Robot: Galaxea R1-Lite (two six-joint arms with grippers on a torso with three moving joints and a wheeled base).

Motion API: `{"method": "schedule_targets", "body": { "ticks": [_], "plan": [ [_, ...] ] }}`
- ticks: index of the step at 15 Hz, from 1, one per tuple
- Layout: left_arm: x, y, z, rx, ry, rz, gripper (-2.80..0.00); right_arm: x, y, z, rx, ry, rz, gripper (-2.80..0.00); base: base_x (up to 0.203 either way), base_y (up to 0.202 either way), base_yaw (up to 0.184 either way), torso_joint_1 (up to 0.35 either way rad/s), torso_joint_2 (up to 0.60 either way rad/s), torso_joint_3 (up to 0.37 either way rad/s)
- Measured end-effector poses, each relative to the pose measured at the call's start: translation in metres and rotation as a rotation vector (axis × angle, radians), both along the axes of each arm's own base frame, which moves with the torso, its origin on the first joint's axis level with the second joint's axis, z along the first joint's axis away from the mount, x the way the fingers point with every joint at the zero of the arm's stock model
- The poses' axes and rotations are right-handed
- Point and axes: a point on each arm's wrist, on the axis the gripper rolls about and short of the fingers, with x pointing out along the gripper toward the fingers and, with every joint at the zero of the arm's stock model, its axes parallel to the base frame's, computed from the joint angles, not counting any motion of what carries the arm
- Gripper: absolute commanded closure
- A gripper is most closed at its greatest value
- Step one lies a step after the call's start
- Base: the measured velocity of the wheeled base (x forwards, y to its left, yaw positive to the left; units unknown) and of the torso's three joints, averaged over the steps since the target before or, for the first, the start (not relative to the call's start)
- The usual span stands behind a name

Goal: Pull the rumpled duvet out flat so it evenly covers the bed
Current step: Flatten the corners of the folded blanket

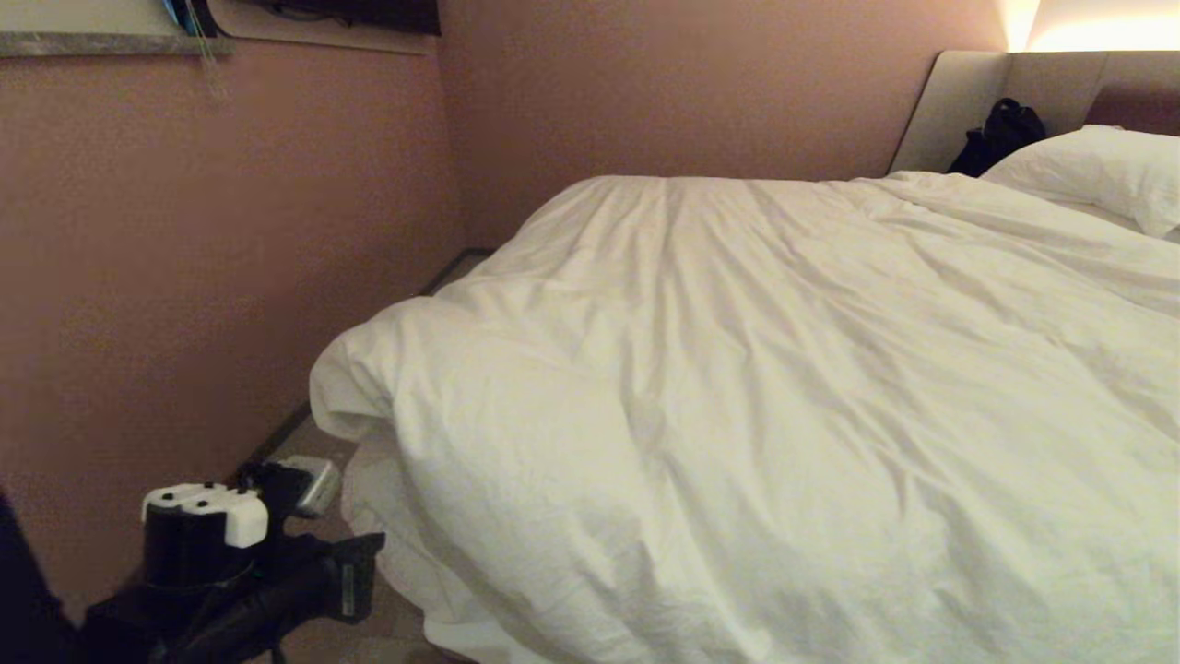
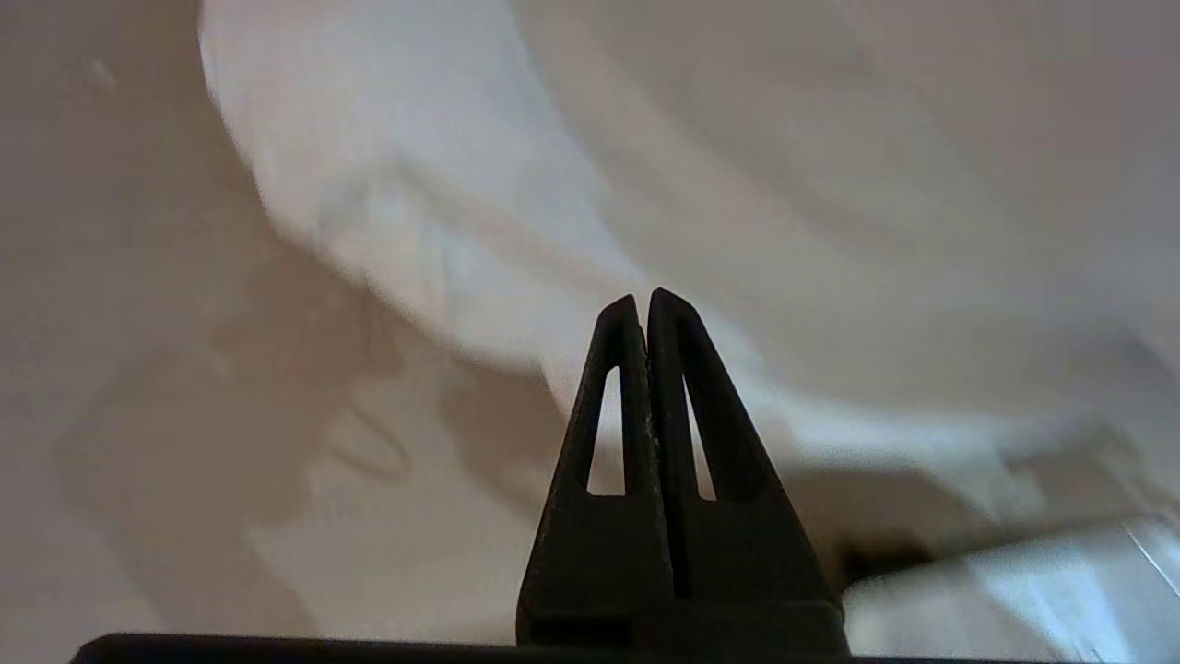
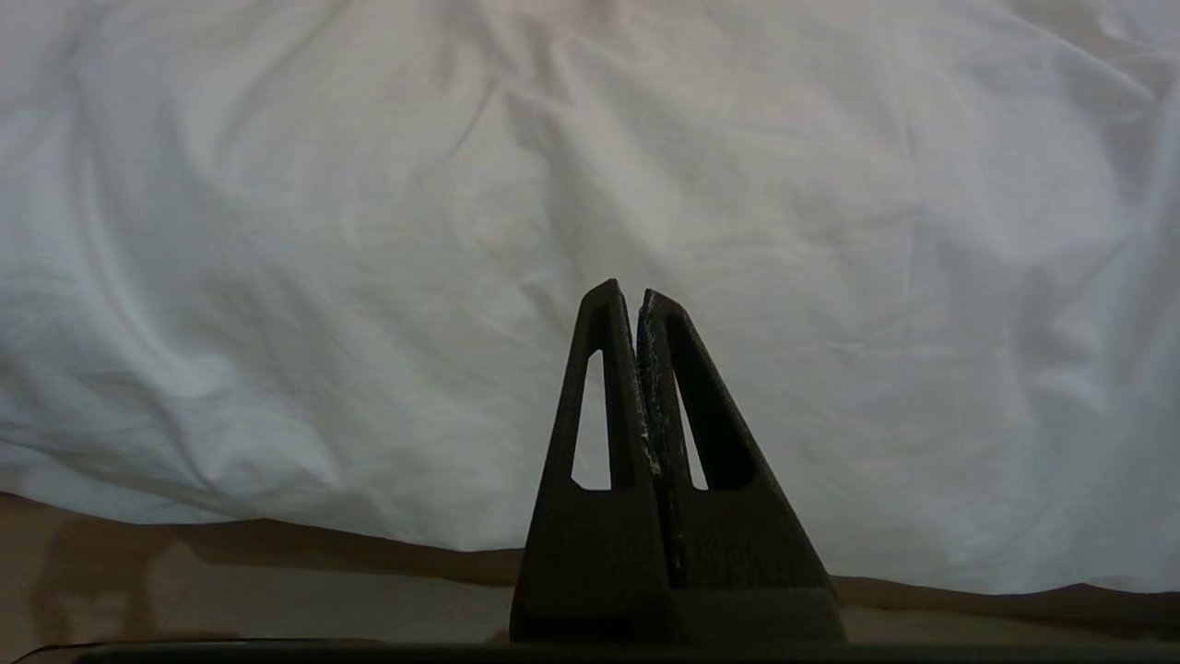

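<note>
Duvet (image 1: 784,387) is spread over the bed (image 1: 959,101), wrinkly, one corner bunched and hanging off the foot near the wall, pillow (image 1: 1097,171) by the headboard. Left pincer (image 2: 645,297): pressed together, empty, above the floor by that corner. Right pincer (image 3: 627,293): same, facing the duvet's side.

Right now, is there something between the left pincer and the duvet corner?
Nothing visible. The left pincer is shut and empty, and only bare floor lies between it and the hanging corner of the duvet.
</note>
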Motion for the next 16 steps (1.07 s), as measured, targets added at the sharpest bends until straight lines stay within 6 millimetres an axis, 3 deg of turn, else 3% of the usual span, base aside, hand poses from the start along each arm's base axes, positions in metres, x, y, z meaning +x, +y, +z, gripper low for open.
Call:
{"method": "schedule_targets", "body": {
  "ticks": [6, 16],
  "plan": [
    [0.032, -0.008, -0.037, 0.025, -0.045, 0.024, 0.0, 0.0, 0.0, 0.0, 0.0, 0.0, 0.0, 0.0, 0.0, 0.0, 0.0, 0.0, 0.0, 0.0],
    [0.075, -0.035, -0.024, 0.0, -0.137, 0.032, 0.0, 0.0, 0.0, 0.0, 0.0, 0.0, 0.0, 0.0, 0.0, 0.0, 0.0, 0.0, 0.0, 0.0]
  ]
}}
